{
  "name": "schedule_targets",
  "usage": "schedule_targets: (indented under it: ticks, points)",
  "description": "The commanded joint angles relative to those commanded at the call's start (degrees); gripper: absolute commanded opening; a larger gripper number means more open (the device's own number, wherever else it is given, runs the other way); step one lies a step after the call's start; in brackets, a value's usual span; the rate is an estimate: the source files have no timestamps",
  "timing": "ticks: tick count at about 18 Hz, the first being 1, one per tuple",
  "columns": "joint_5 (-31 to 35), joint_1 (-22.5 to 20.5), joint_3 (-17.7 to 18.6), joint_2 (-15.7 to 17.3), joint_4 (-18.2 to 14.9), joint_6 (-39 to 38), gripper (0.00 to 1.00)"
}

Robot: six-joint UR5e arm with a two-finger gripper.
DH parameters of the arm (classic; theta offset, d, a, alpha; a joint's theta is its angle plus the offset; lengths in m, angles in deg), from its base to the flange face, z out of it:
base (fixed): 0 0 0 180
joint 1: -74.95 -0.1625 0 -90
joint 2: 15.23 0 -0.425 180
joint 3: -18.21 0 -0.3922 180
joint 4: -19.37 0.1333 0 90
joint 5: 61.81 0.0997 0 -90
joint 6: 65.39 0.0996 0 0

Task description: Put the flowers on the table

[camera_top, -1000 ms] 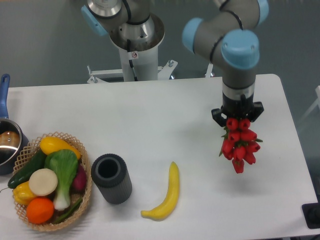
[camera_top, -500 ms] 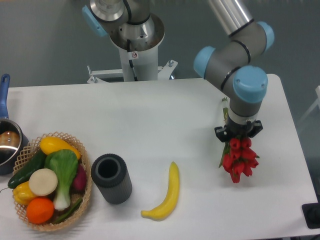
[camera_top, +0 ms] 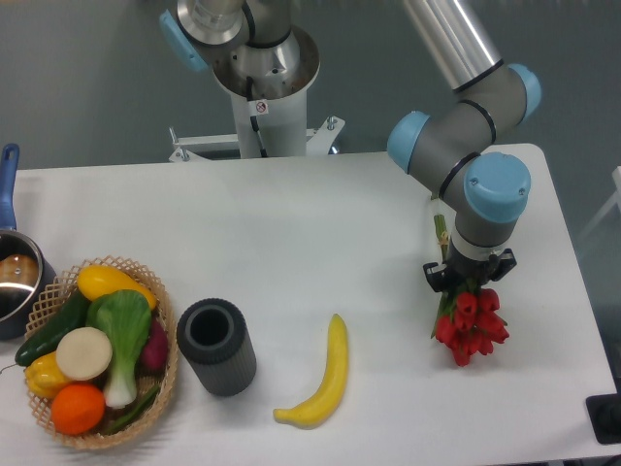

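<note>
The flowers (camera_top: 471,326), a bunch of red tulips with green stems, lie low at the right side of the white table (camera_top: 291,243), heads pointing toward the front edge. A bit of green stem (camera_top: 440,231) shows behind the wrist. My gripper (camera_top: 469,277) sits right over the bunch, just behind the heads, and seems closed around the stems. The fingers are visible just below the wrist. I cannot tell whether the heads touch the tabletop.
A yellow banana (camera_top: 322,377) lies left of the flowers. A dark grey cylinder (camera_top: 215,346) stands further left. A wicker basket (camera_top: 97,349) of vegetables and a pot (camera_top: 15,282) are at the left edge. The robot base (camera_top: 260,87) stands at the back.
My gripper has moved down with the flowers, bringing the bunch from hanging above the table to low over its right side.
</note>
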Motion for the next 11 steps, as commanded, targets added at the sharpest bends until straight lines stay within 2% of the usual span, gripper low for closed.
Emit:
schedule_targets:
  ticks: [5, 7, 11]
  points:
    - [0.4, -0.7, -0.3, 3.0, 0.0, 1.3, 1.0]
    - [1.8, -1.0, -0.3, 4.4, -0.6, 6.0, 1.0]
    - [2.5, -4.2, 0.5, 6.8, -1.3, 18.7, 1.0]
